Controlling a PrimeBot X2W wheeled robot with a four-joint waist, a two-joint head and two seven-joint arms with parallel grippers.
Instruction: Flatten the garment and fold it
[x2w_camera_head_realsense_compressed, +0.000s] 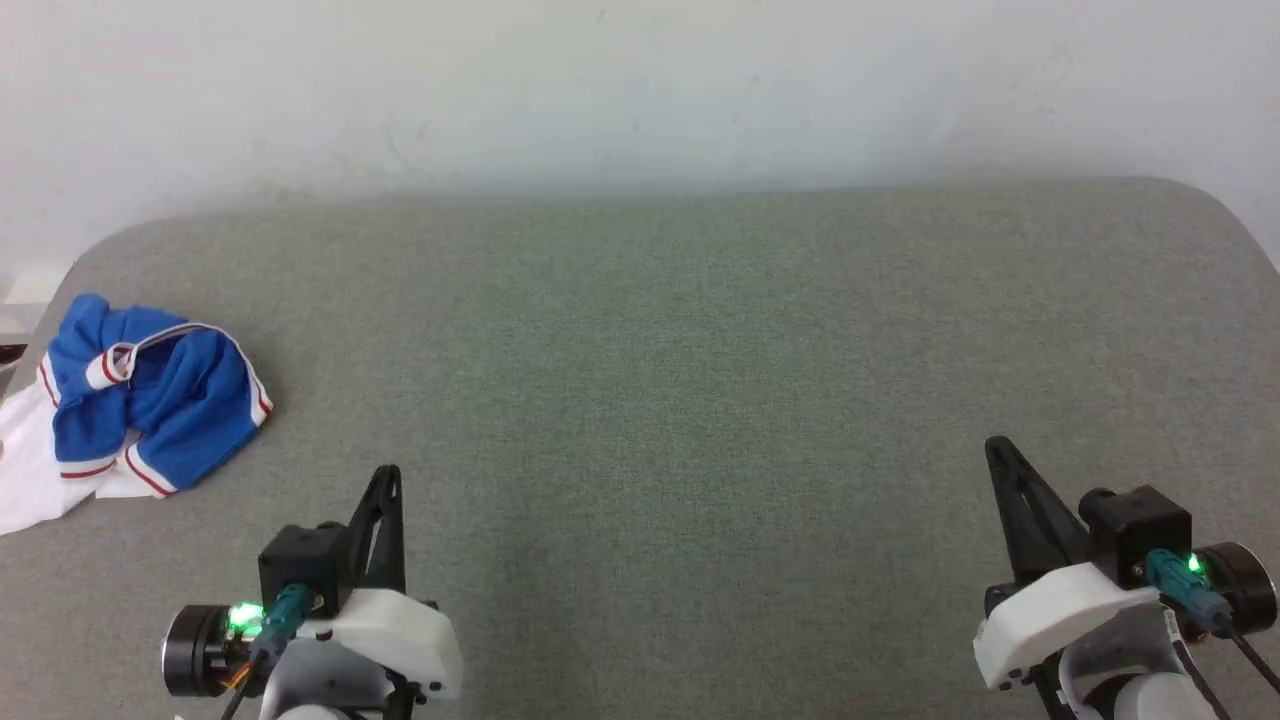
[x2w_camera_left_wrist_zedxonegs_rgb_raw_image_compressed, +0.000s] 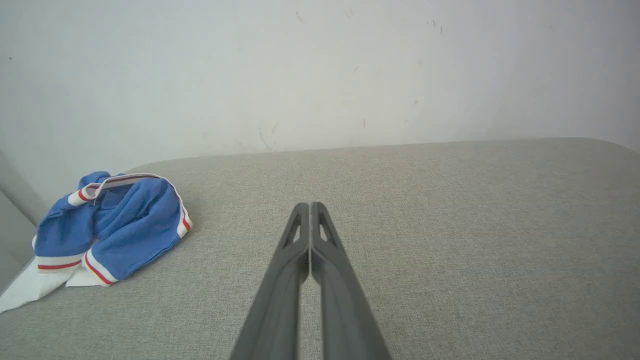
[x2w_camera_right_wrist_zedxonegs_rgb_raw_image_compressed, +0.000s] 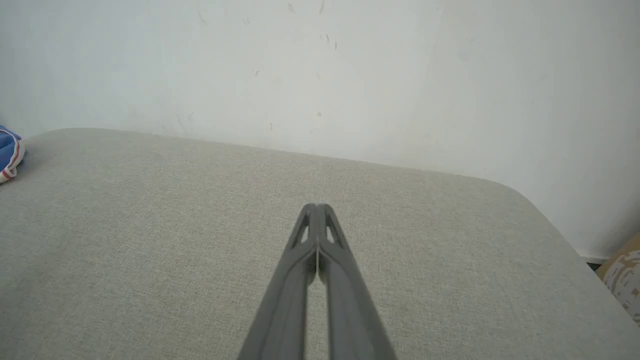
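Grey woven fabric covers the table (x2w_camera_head_realsense_compressed: 640, 330). Crumpled at its left edge lies the blue garment (x2w_camera_head_realsense_compressed: 150, 400), white cloth trailing from it. Clearer in the wrist views than from the head: left gripper (x2w_camera_left_wrist_zedxonegs_rgb_raw_image_compressed: 310, 206) and right gripper (x2w_camera_right_wrist_zedxonegs_rgb_raw_image_compressed: 317, 206) pressed closed, empty, near the front edge.

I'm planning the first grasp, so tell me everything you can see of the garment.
The garment is a royal-blue jersey with white-and-red striped trim and a white part spilling out at its left. Soft cloth, crumpled in a loose heap, not flattened or folded. It lies near the left edge of the grey fabric-covered surface, touching nothing else.
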